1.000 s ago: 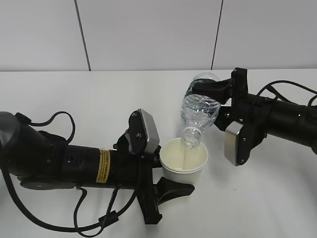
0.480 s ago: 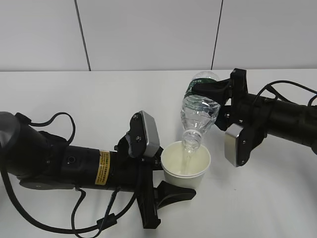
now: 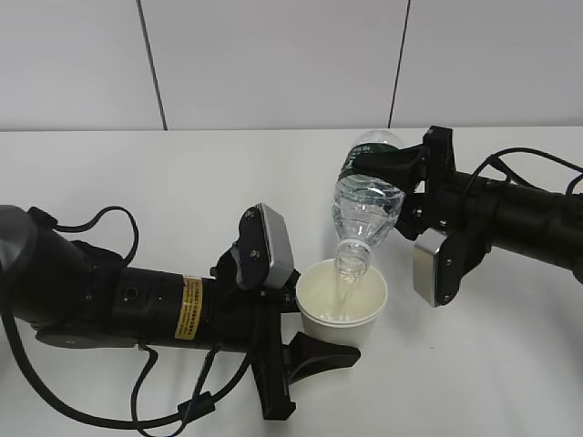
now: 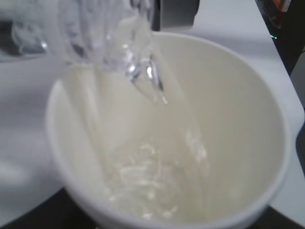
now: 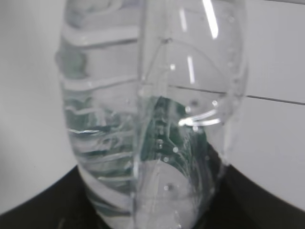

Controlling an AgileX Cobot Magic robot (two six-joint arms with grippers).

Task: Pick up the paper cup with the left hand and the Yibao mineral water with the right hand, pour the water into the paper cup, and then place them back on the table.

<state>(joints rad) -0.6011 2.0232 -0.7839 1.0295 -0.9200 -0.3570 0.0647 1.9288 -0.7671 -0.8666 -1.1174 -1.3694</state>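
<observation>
The cream paper cup (image 3: 342,308) is held just above the white table (image 3: 173,182), with my left gripper (image 3: 330,320) shut on its sides. One black finger (image 3: 321,351) shows below it. The Yibao mineral water (image 3: 366,211) is tipped mouth-down, with my right gripper (image 3: 372,167) shut around its green label band. Its neck (image 3: 351,259) reaches the cup's rim. In the left wrist view, water (image 4: 153,88) streams from the bottle mouth (image 4: 109,33) into the cup (image 4: 248,119) and pools at the bottom. The right wrist view is filled by the clear ribbed bottle (image 5: 152,119) between dark fingers (image 5: 38,205).
A white panelled wall (image 3: 273,64) stands behind the table's far edge. The left arm (image 3: 137,305) lies along the front left with loose cables. The right arm (image 3: 519,218) comes in from the right edge.
The cup has shifted slightly toward the front and right under the bottle. The bottle neck now sits at the cup's rim, and water keeps flowing. Both grips are unchanged.
</observation>
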